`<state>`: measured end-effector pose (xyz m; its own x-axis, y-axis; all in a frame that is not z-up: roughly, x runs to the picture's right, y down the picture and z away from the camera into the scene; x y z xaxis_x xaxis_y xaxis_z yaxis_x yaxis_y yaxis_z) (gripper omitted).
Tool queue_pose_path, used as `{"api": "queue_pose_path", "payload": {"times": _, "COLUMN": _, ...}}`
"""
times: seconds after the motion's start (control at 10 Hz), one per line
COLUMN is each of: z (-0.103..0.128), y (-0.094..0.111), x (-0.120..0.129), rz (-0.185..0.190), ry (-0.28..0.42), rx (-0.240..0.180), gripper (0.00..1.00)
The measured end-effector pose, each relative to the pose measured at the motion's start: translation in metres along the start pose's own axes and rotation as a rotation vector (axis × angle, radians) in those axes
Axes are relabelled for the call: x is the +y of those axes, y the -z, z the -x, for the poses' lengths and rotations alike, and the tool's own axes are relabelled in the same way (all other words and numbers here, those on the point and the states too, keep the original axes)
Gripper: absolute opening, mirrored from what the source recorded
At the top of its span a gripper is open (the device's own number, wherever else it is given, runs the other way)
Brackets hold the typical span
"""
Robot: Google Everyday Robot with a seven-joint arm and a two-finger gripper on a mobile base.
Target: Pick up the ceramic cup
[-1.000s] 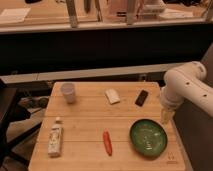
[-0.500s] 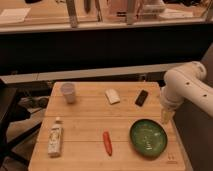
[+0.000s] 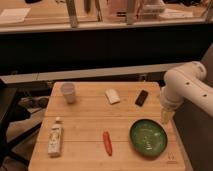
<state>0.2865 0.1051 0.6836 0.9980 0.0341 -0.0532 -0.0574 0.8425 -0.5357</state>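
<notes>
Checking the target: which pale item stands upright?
The small pale ceramic cup, back left; the white block and bottle lie flat. Gripper hangs at table's right edge.

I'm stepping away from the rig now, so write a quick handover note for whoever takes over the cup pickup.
Hand: at the table's right edge, beside the green bowl.
Ceramic cup: upright near the table's back left corner, far from the hand.
Done: no grasp yet.
Left: reach across to the cup, grasp it, lift.
</notes>
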Motion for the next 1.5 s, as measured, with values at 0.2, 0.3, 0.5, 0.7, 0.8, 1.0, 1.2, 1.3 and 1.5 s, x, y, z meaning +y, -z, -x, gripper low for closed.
{"api": "queue_pose_path", "payload": {"times": 0.2, "z": 0.0, "y": 0.0, "x": 0.0, "rz": 0.0, "ry": 0.0, "rx": 0.0, "gripper": 0.8}}
{"api": "queue_pose_path", "payload": {"times": 0.3, "z": 0.0, "y": 0.0, "x": 0.0, "rz": 0.0, "ry": 0.0, "rx": 0.0, "gripper": 0.8}}
{"api": "queue_pose_path", "payload": {"times": 0.5, "z": 0.0, "y": 0.0, "x": 0.0, "rz": 0.0, "ry": 0.0, "rx": 0.0, "gripper": 0.8}}
{"api": "queue_pose_path", "payload": {"times": 0.7, "z": 0.0, "y": 0.0, "x": 0.0, "rz": 0.0, "ry": 0.0, "rx": 0.0, "gripper": 0.8}}
{"api": "queue_pose_path", "payload": {"times": 0.8, "z": 0.0, "y": 0.0, "x": 0.0, "rz": 0.0, "ry": 0.0, "rx": 0.0, "gripper": 0.8}}
{"api": "queue_pose_path", "payload": {"times": 1.0, "z": 0.0, "y": 0.0, "x": 0.0, "rz": -0.001, "ry": 0.001, "rx": 0.002, "gripper": 0.8}}
{"api": "queue_pose_path", "payload": {"times": 1.2, "z": 0.02, "y": 0.007, "x": -0.014, "rz": -0.026, "ry": 0.042, "rx": 0.032, "gripper": 0.8}}
{"api": "queue_pose_path", "payload": {"times": 1.3, "z": 0.032, "y": 0.01, "x": -0.019, "rz": -0.037, "ry": 0.058, "rx": 0.041, "gripper": 0.8}}
{"api": "queue_pose_path", "payload": {"times": 1.5, "z": 0.056, "y": 0.016, "x": -0.029, "rz": -0.056, "ry": 0.094, "rx": 0.064, "gripper": 0.8}}
